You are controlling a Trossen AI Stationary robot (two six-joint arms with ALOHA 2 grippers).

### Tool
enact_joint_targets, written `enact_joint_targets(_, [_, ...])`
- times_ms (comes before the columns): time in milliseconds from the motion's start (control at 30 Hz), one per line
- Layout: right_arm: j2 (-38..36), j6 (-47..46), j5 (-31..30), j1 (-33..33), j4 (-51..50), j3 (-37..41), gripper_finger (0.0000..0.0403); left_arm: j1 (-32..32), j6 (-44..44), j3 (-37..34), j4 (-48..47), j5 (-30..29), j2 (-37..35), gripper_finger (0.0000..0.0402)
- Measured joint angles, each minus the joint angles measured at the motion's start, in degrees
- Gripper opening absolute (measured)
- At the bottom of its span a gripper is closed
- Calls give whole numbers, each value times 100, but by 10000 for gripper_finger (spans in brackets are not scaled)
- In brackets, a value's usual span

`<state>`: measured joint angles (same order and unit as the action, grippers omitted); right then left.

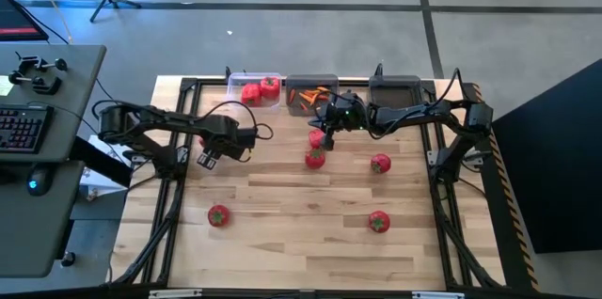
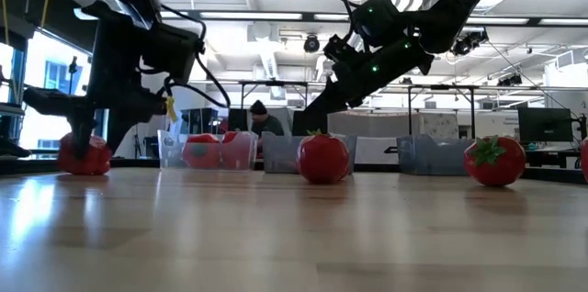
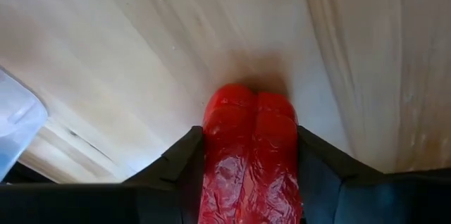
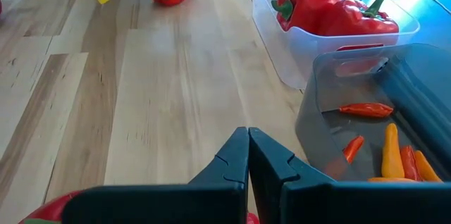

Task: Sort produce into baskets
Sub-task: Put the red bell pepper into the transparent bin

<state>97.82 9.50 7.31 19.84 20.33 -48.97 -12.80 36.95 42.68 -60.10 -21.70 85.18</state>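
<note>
My left gripper (image 1: pixel 207 151) is shut on a red bell pepper (image 3: pixel 250 146) low over the table's left part; the pepper also shows in the low view (image 2: pixel 84 156). My right gripper (image 4: pixel 248 146) is shut and empty above the table, in front of the middle grey basket (image 1: pixel 312 98), which holds small orange and red chili peppers (image 4: pixel 394 150). A red item (image 1: pixel 316 137) lies under it. The clear basket (image 1: pixel 256 90) holds red peppers (image 4: pixel 331 9). The right grey basket (image 1: pixel 395 92) stands beside them. Several tomatoes (image 1: pixel 315 158) (image 1: pixel 380 163) (image 1: pixel 218 215) rest on the table. My left gripper pinches the red pepper between its two fingers (image 3: pixel 180 164), one on each long side (image 3: pixel 211 153). The fingers point down toward the table. The pepper's free end (image 3: pixel 250 101) is at the tabletop; whether it rests there or hangs just clear, I cannot tell.
The three baskets stand in a row at the table's far edge. A black frame (image 1: pixel 179 196) runs along the table's sides. A fourth tomato (image 1: pixel 378 221) lies near the front right. Bare wood lies in the front middle (image 1: pixel 301 243). A person (image 2: pixel 260 119) is in the room behind.
</note>
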Motion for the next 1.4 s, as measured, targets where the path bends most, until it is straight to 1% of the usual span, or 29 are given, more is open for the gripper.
enact_joint_targets(133, [0, 0, 0, 0, -1, 0, 0, -51, -25, 9, 10, 243, -233, 150])
enact_joint_targets(267, [0, 0, -1, 0, 1, 0, 0, -358, -469, 226, 74, 859, -446, 149])
enact_joint_targets(367, [0, 0, -2, 0, 1, 0, 0, -778, -1083, 482, 275, 1567, -525, 149])
enact_joint_targets(467, [0, -24, -1, 1, 1, 0, 0, -1287, -1601, 716, 659, 2596, -596, 147])
enact_joint_targets(567, [0, -44, -2, 1, -1, 0, 0, -1837, -2090, 785, 1200, 3542, -666, 147])
enact_joint_targets(600, [0, -50, -2, 0, -1, 0, 0, -2011, -2258, 787, 1417, 3746, -679, 147])
enact_joint_targets(667, [0, -61, -2, 0, -6, 0, 0, -2323, -2572, 787, 1821, 3949, -700, 147])
enact_joint_targets(767, [0, -61, -2, 1, -12, 0, 0, -2700, -3024, 787, 2656, 3941, -716, 147])
enact_joint_targets(867, [0, -61, -2, 0, -10, 0, 0, -2948, -3435, 790, 3545, 3849, -722, 147])
enact_joint_targets(967, [0, -63, -2, 0, -23, 0, 0, -3083, -3492, 793, 4084, 3344, -722, 146])
enact_joint_targets(1067, [2, -63, -2, 0, -47, 0, 0, -3117, -3349, 793, 4299, 2713, -690, 146])
enact_joint_targets(1167, [2, -59, -2, 0, -43, 0, 0, -3110, -3065, 793, 4290, 2319, -614, 146])
enact_joint_targets(1333, [2, -61, -2, 0, -45, 0, 0, -3102, -2918, 791, 4337, 1269, -568, 146])
enact_joint_targets(1400, [2, -62, -2, 1, -44, 0, 0, -3106, -2918, 791, 4419, 1057, -603, 146])
